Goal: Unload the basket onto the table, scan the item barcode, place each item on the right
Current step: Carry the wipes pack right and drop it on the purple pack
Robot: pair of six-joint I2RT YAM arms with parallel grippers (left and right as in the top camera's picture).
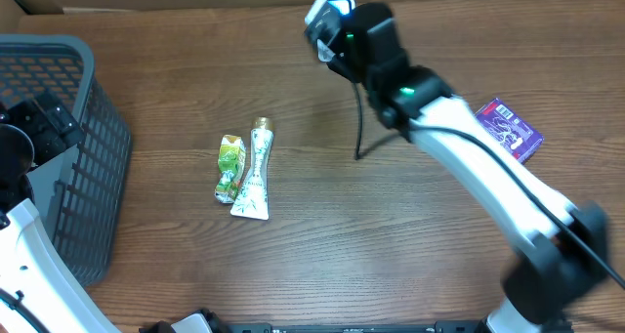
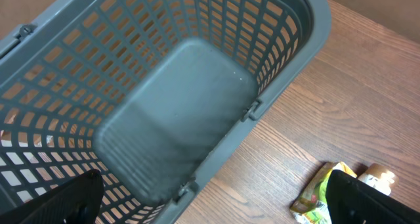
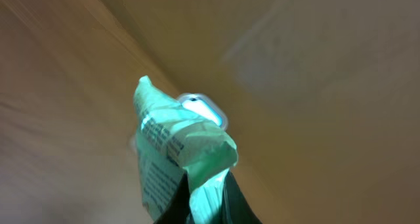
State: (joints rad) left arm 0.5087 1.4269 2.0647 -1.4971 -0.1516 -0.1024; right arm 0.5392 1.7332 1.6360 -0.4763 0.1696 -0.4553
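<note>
My right gripper (image 1: 330, 28) is raised over the far middle of the table and is shut on a small pale green packet (image 1: 327, 11). In the right wrist view the packet (image 3: 177, 145) is lit green, with lines of small print on its left face, pinched between my dark fingers (image 3: 172, 207). A pale rounded shape (image 3: 205, 110) shows just behind its top edge; I cannot tell what that is. My left gripper (image 2: 216, 214) hangs open over the rim of the grey basket (image 2: 289, 73), holding nothing.
A green pouch (image 1: 229, 167) and a white tube (image 1: 256, 172) lie side by side mid-table; the pouch (image 2: 320, 191) also shows beside a finger in the left wrist view. A purple packet (image 1: 510, 128) lies at right. A thin black cable (image 1: 361, 128) hangs under the right arm. The basket (image 1: 88, 69) stands at far left.
</note>
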